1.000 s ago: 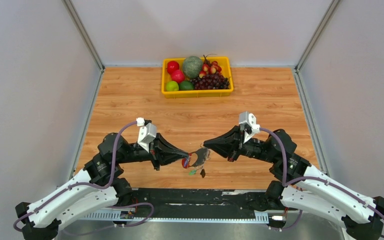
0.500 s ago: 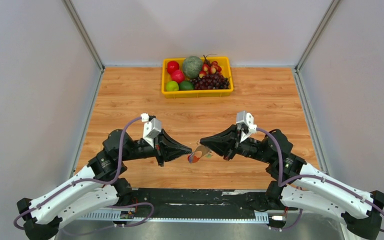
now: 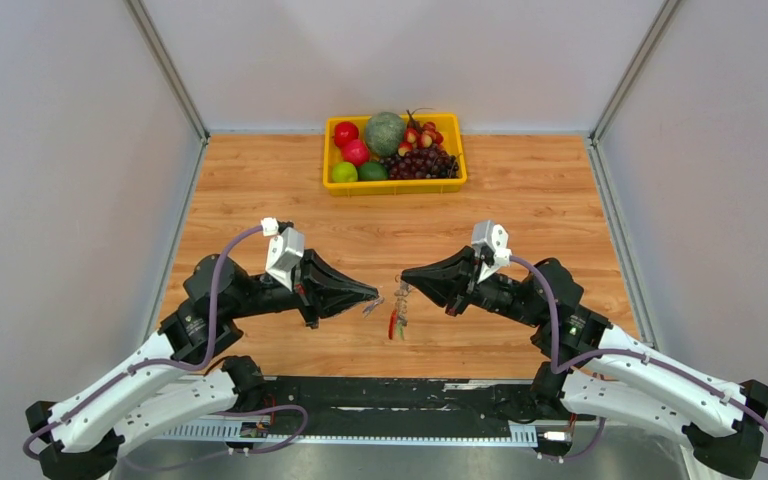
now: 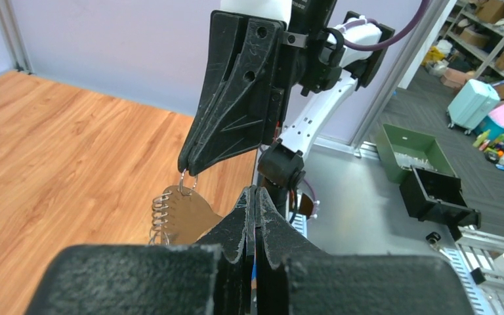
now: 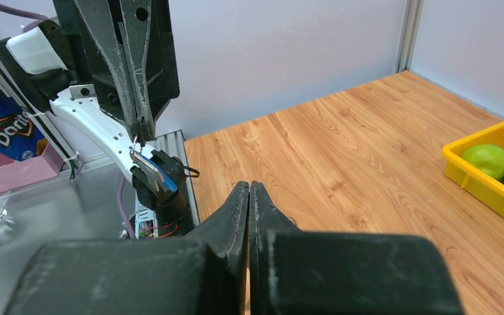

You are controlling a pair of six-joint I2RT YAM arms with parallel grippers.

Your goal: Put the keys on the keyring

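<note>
My right gripper is shut on the thin silver keyring and holds it above the table. The flat grey-brown charm hangs from the ring, and so does the red key. My left gripper is shut on the blue key, which hangs below its tips. The two gripper tips face each other a short gap apart, above the near middle of the table. In the right wrist view my own shut fingers hide the ring.
A yellow basket of fruit stands at the back middle of the wooden table; its corner shows in the right wrist view. The table's near edge and the black arm-base rail lie just below the grippers.
Both grippers have stayed above the table. The left one has risen a little with the blue key. The ring, charm and red key now hang straight down from the right gripper.
</note>
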